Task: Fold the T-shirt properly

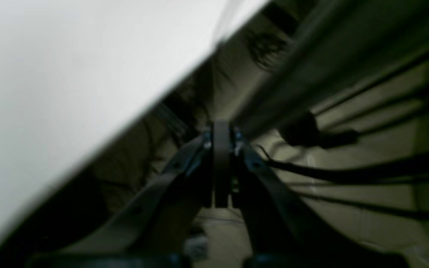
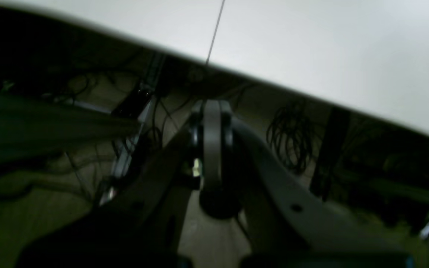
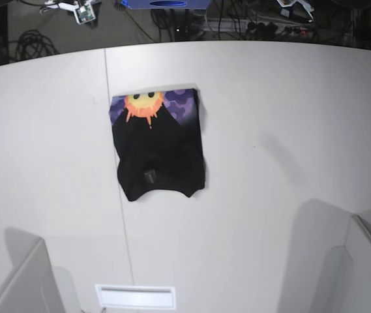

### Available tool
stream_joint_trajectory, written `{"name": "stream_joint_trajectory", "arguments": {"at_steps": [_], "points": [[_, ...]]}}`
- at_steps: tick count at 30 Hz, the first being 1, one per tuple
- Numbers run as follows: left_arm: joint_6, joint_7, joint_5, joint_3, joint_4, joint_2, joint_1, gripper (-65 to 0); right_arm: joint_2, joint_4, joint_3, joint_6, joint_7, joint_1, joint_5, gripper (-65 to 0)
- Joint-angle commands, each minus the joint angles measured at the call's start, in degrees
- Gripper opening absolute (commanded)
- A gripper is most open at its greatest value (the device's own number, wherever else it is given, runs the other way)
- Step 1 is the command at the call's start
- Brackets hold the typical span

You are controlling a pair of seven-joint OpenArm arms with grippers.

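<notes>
Left wrist view: the left gripper (image 1: 221, 149) has its jaws pressed together, empty, beyond the table (image 1: 69, 74) edge. Right wrist view: the right gripper (image 2: 212, 149) likewise closed on nothing. Base view: the T-shirt (image 3: 159, 147) lies folded mid-table, long axis front-to-back, somewhat nearer the right arm's side.

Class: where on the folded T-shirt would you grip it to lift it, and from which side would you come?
Probably the T-shirt's near corners, coming from the table's near edge. It lies flat as a compact rectangle, and that straight printed edge faces the arms, with bare table around it.
</notes>
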Motion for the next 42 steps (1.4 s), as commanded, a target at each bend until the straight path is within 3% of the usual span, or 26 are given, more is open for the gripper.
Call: {"name": "stream_joint_trajectory", "arguments": {"at_steps": [1,5,10,18,22,24,27,30,33,35,38,42], "points": [[-0.5,-1.2,-1.1,0.1,-1.0,-0.2,1.9,-65.0,0.0,0.4,-1.4,-0.3,-0.7,-1.4,-0.2,-65.0],[-0.5,-1.5,-1.1,3.2,-8.9,-0.1,1.9,-65.0,0.1,-0.5,-7.0,-0.3,-10.2,-1.2,-0.3,-65.0],[-0.5,-1.2,-0.8,6.8,-19.7,0.8,-2.4,-65.0,0.1,-7.8,-14.3,-0.3,-17.9,4.1,-0.2,-65.0],[-0.5,-1.5,-0.7,7.2,-40.9,6.2,-12.7,-65.0,0.0,-29.2,-24.1,-0.3,-19.2,14.4,0.0,-65.0],[-0.5,-1.7,-0.7,7.2,-54.4,9.2,-19.1,-65.0,0.1,-41.4,-28.5,-0.2,-18.8,22.5,8.1,-65.0],[-0.5,-1.8,-0.7,7.2,-61.6,10.4,-23.2,-65.0,0.3,-48.1,-32.8,0.5,-17.2,27.7,14.4,-65.0],[-0.5,-5.0,-0.7,7.2,-71.8,11.3,-28.3,-65.0,0.3,-59.0,-40.2,5.3,-14.3,35.0,22.2,-65.0],[-0.5,-11.4,-0.7,7.1,-83.8,12.4,-33.7,-65.0,-2.8,-73.5,-44.6,12.4,-9.5,41.1,29.1,-65.0],[-0.5,-14.5,-0.6,7.2,-97.7,12.6,-42.1,-65.0,-7.6,-89.1,-44.5,18.0,-0.7,45.6,31.9,-65.0],[-0.5,-15.1,-0.6,7.2,-104.8,12.6,-47.7,-65.0,-10.2,-97.8,-44.0,18.8,7.7,48.0,32.0,-65.0],[-0.5,-15.0,-0.6,7.2,-106.9,12.6,-52.1,-65.0,-12.7,-104.6,-44.0,18.7,18.9,50.6,32.2,-65.0],[-0.5,-14.9,4.7,7.2,-104.4,12.6,-53.0,-65.0,-13.2,-105.6,-43.8,18.7,20.9,52.3,32.4,-65.0]]}}
